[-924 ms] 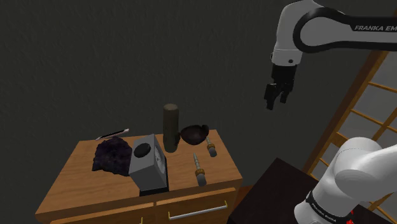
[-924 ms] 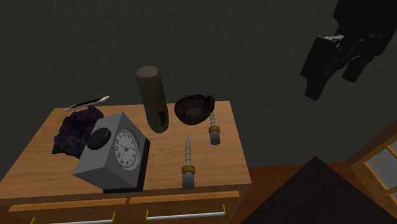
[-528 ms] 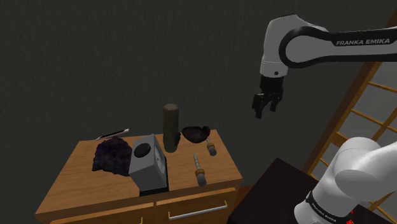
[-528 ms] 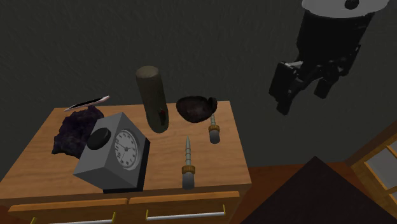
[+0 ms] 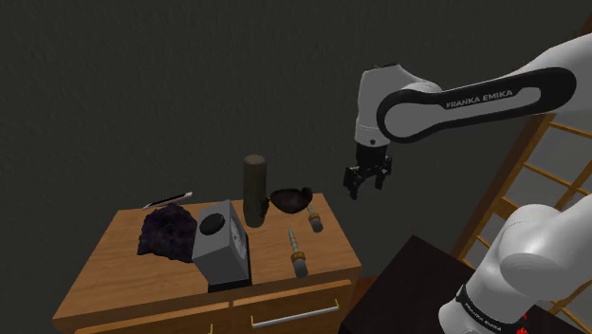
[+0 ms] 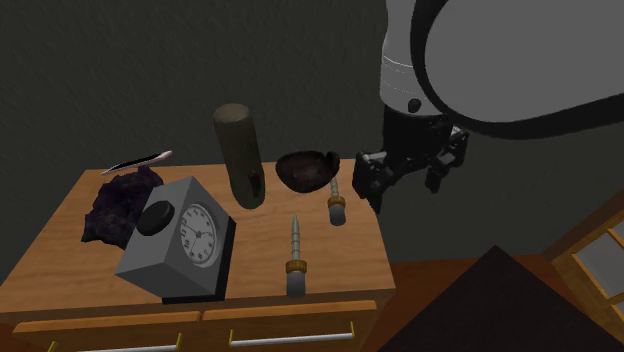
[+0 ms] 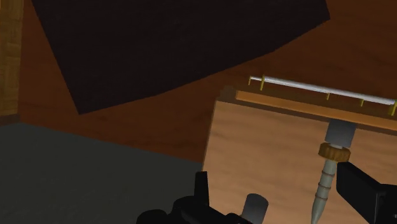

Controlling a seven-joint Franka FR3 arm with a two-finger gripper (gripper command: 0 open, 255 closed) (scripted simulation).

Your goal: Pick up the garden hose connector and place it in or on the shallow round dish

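Wooden cabinet (image 5: 119,273), gripper (image 5: 364,188) fingers apart, near dish (image 5: 290,198)

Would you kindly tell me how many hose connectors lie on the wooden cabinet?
2. One hose connector lies near the front edge, beside the clock; the other connector lies just in front of the dark dish.

Small grey hose connector (image 6: 337,208) w/ brass ring lies flat just beside dark, upright round dish (image 6: 305,170).
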